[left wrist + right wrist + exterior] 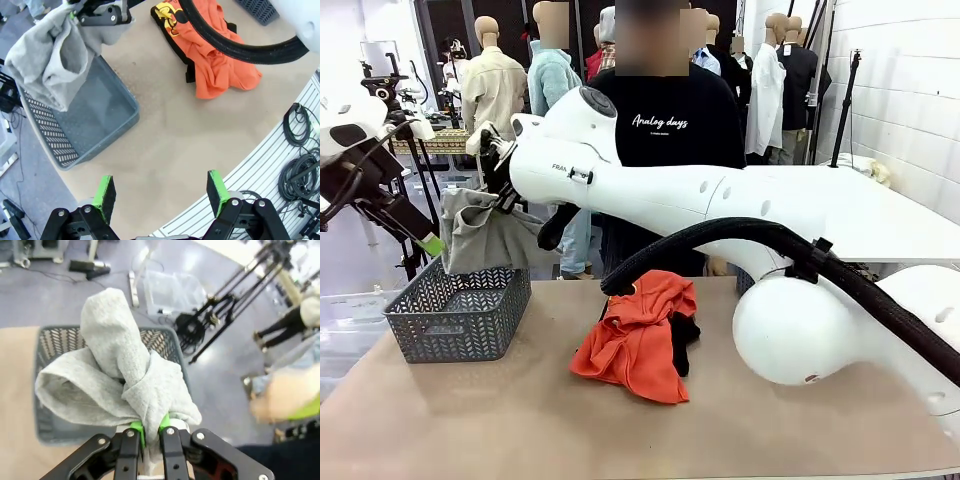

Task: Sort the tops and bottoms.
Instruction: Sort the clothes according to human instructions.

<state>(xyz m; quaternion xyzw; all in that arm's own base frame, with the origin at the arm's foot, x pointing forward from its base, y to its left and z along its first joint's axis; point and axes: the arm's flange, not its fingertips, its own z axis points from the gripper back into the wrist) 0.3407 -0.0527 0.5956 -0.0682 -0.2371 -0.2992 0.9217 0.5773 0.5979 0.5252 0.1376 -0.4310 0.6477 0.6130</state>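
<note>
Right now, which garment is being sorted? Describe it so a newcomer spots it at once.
Find the grey mesh basket at the left end of the table. Above it hangs a light grey top, pinched in the right gripper. Unlike the orange-red top lying mid-table, it is pale and off the table.

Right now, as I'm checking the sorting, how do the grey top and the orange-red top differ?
The grey top hangs pinched in the right hand; the orange-red top lies loose on the table. The grey top is over the basket; the orange-red top is beside it, mid-table. Both are crumpled soft cloth.
</note>
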